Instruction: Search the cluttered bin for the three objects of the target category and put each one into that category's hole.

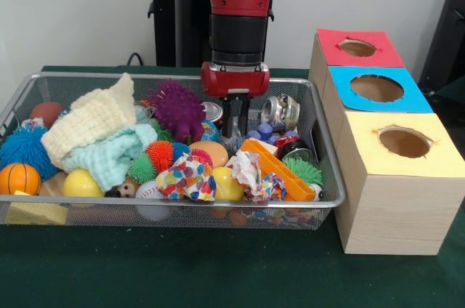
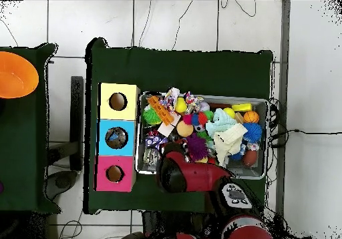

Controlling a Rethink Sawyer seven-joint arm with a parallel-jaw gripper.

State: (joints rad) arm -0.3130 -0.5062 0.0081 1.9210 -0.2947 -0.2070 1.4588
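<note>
Three wooden boxes (image 1: 385,170), one hole each; one wire-mesh bin (image 1: 171,210); two folded cloths (image 1: 98,137); one purple spiky ball (image 1: 176,108).

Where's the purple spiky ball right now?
Front view: the purple spiky ball sits toward the wire basket's back, just left of the gripper, beside the cream cloth.

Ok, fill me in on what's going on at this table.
A Sawyer arm has its gripper lowered into the wire mesh bin, into the clutter between a purple spiky ball and some crushed silver cans. Whether the fingers hold anything cannot be told. Beside the bin stand three wooden boxes with holes, topped red, blue and yellow. The overhead view shows something already inside the blue box's hole.
</note>
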